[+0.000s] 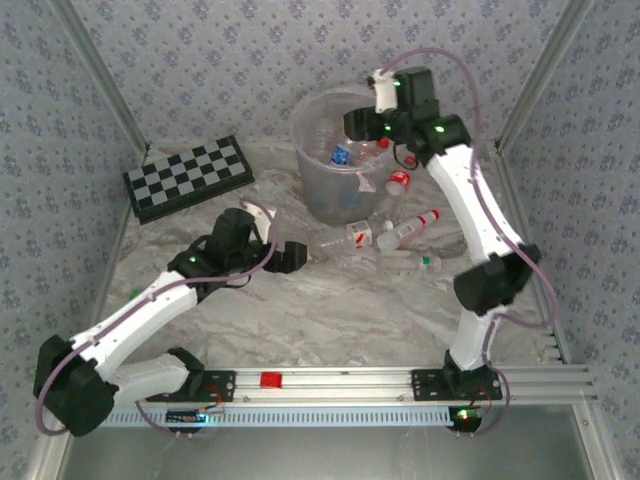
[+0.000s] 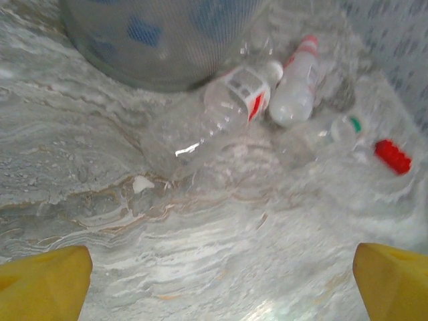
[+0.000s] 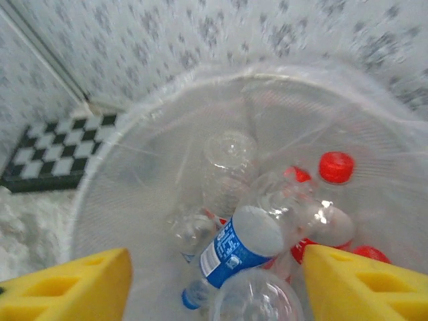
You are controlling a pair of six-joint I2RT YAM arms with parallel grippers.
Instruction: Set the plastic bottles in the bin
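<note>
The bin stands at the back middle of the table, with several plastic bottles inside, among them a blue-labelled one and red-capped ones. My right gripper hangs over the bin's mouth, open, with nothing between its yellow fingers. More bottles lie on the table right of the bin: a clear red-labelled one, a white one with a red cap and a clear one with a green cap. My left gripper is well above the table short of them, open and empty.
A black-and-white chessboard lies at the back left. Another bottle rests against the bin's right side. A small red piece lies right of the green-capped bottle. Patterned walls close in the table on three sides.
</note>
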